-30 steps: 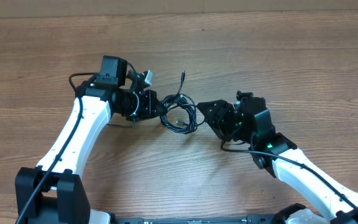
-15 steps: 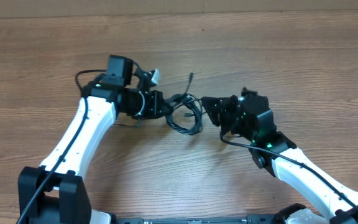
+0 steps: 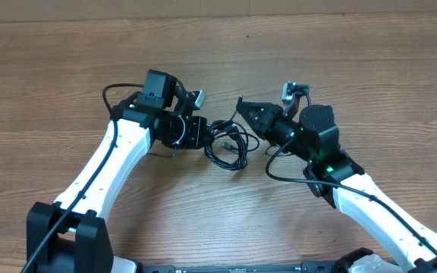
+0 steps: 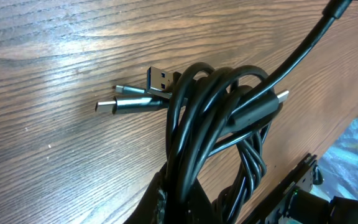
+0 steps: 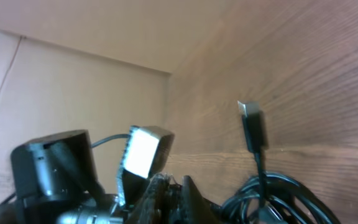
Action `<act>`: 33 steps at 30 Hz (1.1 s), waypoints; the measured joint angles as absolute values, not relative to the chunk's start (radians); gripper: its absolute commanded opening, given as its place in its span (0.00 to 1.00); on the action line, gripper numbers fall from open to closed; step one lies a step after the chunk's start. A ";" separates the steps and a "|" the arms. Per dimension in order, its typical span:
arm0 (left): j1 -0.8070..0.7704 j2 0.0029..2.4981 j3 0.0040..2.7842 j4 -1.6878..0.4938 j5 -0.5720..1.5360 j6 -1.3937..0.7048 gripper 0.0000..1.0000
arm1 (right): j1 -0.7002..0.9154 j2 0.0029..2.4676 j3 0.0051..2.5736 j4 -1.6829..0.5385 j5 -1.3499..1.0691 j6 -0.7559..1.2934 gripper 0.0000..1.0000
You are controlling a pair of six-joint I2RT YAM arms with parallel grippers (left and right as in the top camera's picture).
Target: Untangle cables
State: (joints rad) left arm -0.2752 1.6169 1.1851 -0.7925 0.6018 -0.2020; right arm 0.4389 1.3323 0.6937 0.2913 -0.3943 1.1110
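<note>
left gripper (image 3: 201,133) is clenched on the cables (image 3: 227,144): in its wrist view the black loops run down between its fingers. we see them packed as one small coiled bundle between the two arms, held up in the air well above the table (image 3: 340,68). several plug ends (image 4: 132,91) stick out of the coil's far side, close together.

right gripper (image 3: 243,111) points its tip at the bundle's upper right edge, where one strand with a plug (image 5: 252,124) rises free of the coil. its fingers look nearly together from above, but we cannot tell whether they pinch that strand or only sit beside it. its own camera shows the fingertips at the bottom edge.

we judge the step in hand to be the first pulling apart: one arm anchors the coil while the other goes for a loose end. nothing is separated yet, so the task looks near its start. the next move calls for a sure hold on that free strand alone. then comes a slow draw away from the left gripper, so the loops slide out and do not cinch into a knot.
</note>
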 measured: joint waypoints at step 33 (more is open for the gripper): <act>-0.323 1.617 1.185 -0.791 0.613 -0.202 0.04 | 0.438 1.337 0.698 0.088 -0.300 1.320 0.04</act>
